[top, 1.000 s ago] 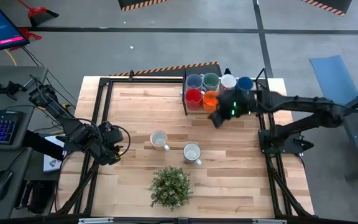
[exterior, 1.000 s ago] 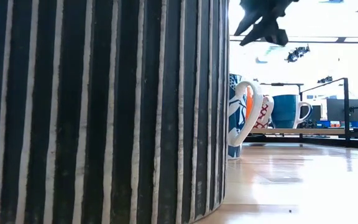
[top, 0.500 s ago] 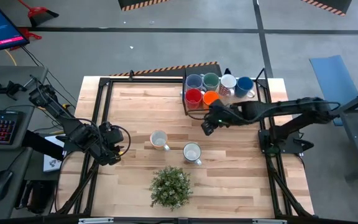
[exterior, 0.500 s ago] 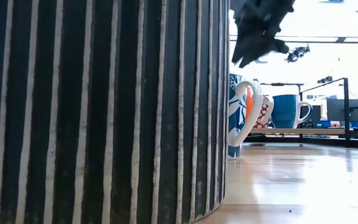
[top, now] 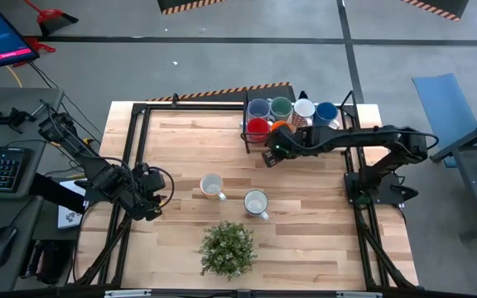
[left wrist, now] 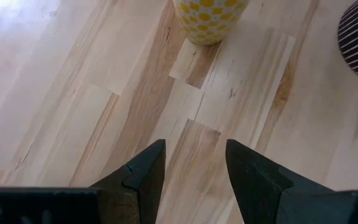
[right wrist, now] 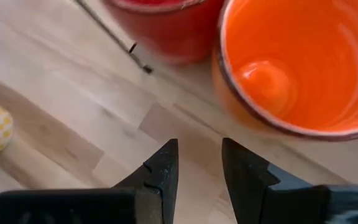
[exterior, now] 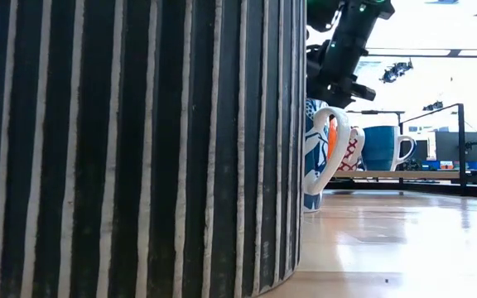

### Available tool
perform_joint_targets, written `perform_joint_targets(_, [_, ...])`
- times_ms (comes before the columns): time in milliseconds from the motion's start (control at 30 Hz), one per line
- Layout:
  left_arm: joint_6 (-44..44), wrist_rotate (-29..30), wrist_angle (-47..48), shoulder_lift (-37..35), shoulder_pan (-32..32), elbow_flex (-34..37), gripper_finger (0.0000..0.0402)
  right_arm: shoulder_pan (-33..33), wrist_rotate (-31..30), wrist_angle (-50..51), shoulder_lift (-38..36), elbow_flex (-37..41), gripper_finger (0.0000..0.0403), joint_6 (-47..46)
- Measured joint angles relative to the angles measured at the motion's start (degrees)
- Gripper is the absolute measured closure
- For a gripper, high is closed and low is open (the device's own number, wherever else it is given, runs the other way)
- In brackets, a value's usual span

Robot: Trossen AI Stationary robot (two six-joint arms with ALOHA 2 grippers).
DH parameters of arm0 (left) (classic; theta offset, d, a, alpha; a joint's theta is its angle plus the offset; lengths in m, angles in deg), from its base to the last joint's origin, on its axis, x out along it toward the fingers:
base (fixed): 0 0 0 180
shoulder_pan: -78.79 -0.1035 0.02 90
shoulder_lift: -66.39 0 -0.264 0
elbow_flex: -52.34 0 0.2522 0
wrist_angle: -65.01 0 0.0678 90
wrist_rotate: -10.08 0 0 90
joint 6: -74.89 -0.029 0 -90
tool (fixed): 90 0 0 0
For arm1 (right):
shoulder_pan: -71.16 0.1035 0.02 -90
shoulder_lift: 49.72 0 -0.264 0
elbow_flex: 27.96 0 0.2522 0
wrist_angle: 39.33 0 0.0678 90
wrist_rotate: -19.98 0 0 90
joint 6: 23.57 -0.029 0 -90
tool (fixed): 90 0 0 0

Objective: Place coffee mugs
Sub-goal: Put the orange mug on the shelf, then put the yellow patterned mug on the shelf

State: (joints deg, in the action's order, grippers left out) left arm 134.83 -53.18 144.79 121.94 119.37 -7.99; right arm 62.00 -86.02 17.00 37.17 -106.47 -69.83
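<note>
High view: right end effector (top: pixel 270 156) hovers beside orange mug (top: pixel 281 128).

Low view: striped pot (exterior: pixel 139 141) blocks most of the desk (exterior: pixel 387 240).
Orange mug (top: pixel 281 127): partly under right arm.
Yellow-dotted mug (left wrist: pixel 209 18): cut by edge.

1. Red mug (right wrist: pixel 166 25): glossy red.
2. Orange mug (right wrist: pixel 297 62): orange inside and out.
3. Yellow-dotted mug (left wrist: pixel 209 17): cream, yellow dots.
4. Plant pot (exterior: pixel 139 141): black-and-white stripes.
5. My bench (top: pixel 305 215): pale wood.
6. My end effectors: dark.
</note>
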Motion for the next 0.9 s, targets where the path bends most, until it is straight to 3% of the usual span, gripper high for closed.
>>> perform_joint_targets(700, [0.0, 0.0, 0.1, 0.0, 0.0, 0.0, 0.0243, -3.2, -1.6, 2.3, 0.0, 0.0, 0.03, 0.2])
perform_joint_targets(900, [0.0, 0.0, 0.1, 0.0, 0.0, 0.0, 0.0243, -2.8, 7.5, 2.3, 0.0, 0.0, 0.03, -0.6])
